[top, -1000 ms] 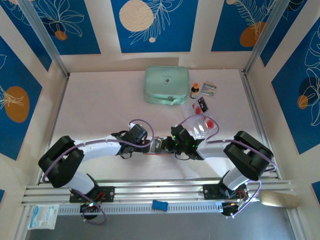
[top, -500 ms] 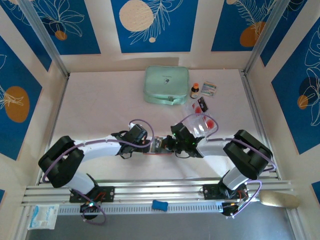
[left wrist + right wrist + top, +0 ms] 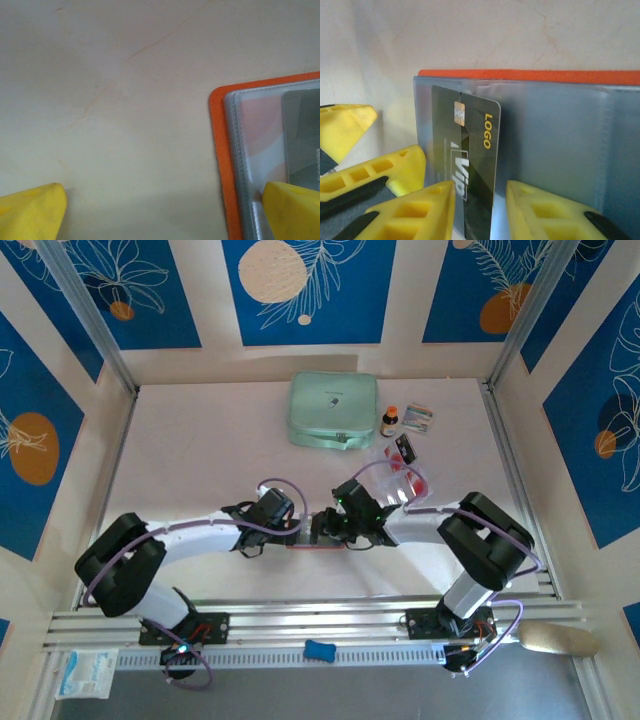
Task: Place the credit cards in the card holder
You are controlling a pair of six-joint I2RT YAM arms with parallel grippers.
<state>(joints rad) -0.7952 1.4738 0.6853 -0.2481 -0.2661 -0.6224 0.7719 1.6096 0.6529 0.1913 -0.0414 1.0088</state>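
The orange card holder (image 3: pixel 314 536) lies open on the table between my two grippers, its grey clear sleeves facing up (image 3: pixel 555 130). A dark credit card (image 3: pixel 470 150) marked LOGO and VIP sits partly inside the left sleeve. My right gripper (image 3: pixel 480 192) straddles the card's near end with its jaws apart and a gap at the right finger. My left gripper (image 3: pixel 162 200) is wide open. Its right fingertip (image 3: pixel 292 207) rests on the holder's sleeve (image 3: pixel 250 145), beside the orange edge (image 3: pixel 218 150). More credit cards (image 3: pixel 415 483) lie in a clear tray.
A mint-green zip case (image 3: pixel 333 410) stands at the back, with a small bottle (image 3: pixel 389 421) and a printed packet (image 3: pixel 419 418) to its right. The clear tray (image 3: pixel 400 475) sits just behind my right arm. A metal rail (image 3: pixel 300 625) runs along the near edge.
My right gripper has slid left toward the holder and its jaws have parted from the dark card. The left arm has stayed put.
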